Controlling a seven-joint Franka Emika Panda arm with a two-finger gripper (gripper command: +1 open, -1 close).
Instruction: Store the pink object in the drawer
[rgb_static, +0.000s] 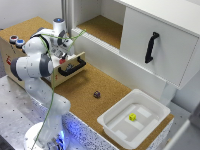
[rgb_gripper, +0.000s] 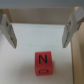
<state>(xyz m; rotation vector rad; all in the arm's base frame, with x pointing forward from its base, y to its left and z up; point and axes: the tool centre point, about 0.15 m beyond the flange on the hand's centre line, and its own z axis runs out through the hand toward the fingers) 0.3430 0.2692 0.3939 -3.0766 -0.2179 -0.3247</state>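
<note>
Wrist view: the pink object (rgb_gripper: 42, 64), a small reddish-pink block w/ dark letters on its top face, lies on the pale plywood floor of the drawer (rgb_gripper: 30, 37). The gripper (rgb_gripper: 41, 31) hangs above it w/ jaws spread wide; both fingers (rgb_gripper: 8, 31) are clear of the block, one to each side, nothing held between them. A wooden wall edges the floor at one side.

Exterior view: the arm (rgb_static: 37, 62) bends over the drawer (rgb_static: 74, 64), which stands pulled out from the wooden box (rgb_static: 11, 54); black bar handle (rgb_static: 71, 68) at its front. Gripper (rgb_static: 64, 46) sits over the drawer opening; block itself visible here below the fingers. Round buttons (rgb_static: 16, 41) on the box top. On the cork surface, toward the exterior view's right, a small dark maroon piece (rgb_static: 96, 94); further right, a white tray (rgb_static: 112, 125) w/ a yellow cube (rgb_static: 132, 117) inside. Behind, a white cabinet door (rgb_static: 160, 42) w/ black handle.
</note>
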